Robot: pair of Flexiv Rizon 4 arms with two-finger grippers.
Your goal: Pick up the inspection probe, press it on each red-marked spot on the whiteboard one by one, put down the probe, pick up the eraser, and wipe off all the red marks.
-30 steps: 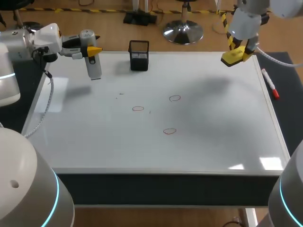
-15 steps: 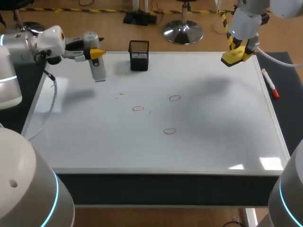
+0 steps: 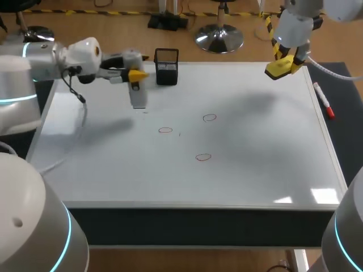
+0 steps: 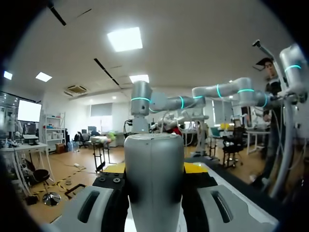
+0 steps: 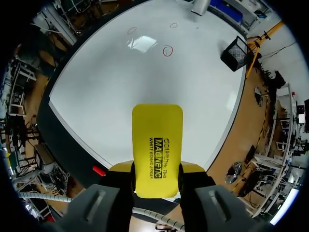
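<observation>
Left claw [image 3: 139,66] clamps the inspection probe [image 3: 138,96] above the far left of the whiteboard [image 3: 187,181]; right claw [image 3: 288,60] grips the yellow eraser [image 3: 279,69] over the whiteboard's far right corner.

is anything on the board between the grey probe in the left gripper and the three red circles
Nothing visible: only bare whiteboard lies between the grey cylindrical probe in the left gripper and the nearest red circle. The black mesh basket stands off that line.
</observation>
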